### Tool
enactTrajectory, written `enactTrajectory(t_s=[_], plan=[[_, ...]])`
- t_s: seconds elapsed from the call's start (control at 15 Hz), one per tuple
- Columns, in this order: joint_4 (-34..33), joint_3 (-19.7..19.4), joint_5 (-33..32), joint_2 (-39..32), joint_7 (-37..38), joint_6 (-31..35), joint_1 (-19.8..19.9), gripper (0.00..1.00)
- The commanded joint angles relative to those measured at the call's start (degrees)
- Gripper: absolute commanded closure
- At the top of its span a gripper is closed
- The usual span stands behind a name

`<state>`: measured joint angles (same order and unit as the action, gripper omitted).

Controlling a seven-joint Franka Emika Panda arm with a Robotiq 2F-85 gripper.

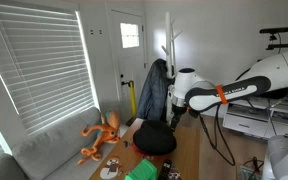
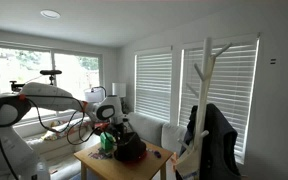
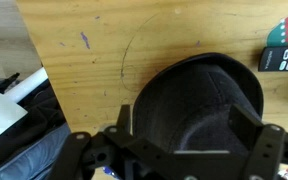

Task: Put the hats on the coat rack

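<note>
One round black wide-brimmed hat (image 3: 199,100) is being kept near the wooden desk's (image 3: 84,60) edge closest to the tall white coat rack (image 1: 170,45). The black pincer (image 3: 184,125) is being held spread wide just above it, ready for grabbing.

The arm (image 1: 256,78) is glossy white, built of thick, rounded segments, with a bright orange ring (image 1: 222,93) around one joint. In an exterior view, black cables (image 1: 217,130) run from it in loose loops. In the wrist view the gripper (image 3: 184,128) is matte black: an angular frame of blocky linked parts, ending in two flat-sided jaws.
</note>
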<state>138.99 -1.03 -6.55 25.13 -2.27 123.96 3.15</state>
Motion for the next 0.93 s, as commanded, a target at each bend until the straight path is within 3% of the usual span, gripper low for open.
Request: enactTrajectory(t_s=[0.0,0.2,0.47,0.87], plan=[[-0.1,-0.2,-0.1,0.0,0.1,-0.2,-0.3,0.0],[-0.1,-0.2,-0.1,0.0,0.1,-0.2,-0.3,0.0],[-0.7,-2.0,0.6,-1.5,-0.3,6.2,0.5,0.0],[-2.3,-5.5,7.8,-4.4,-2.5,15.0,-1.3,0.0]])
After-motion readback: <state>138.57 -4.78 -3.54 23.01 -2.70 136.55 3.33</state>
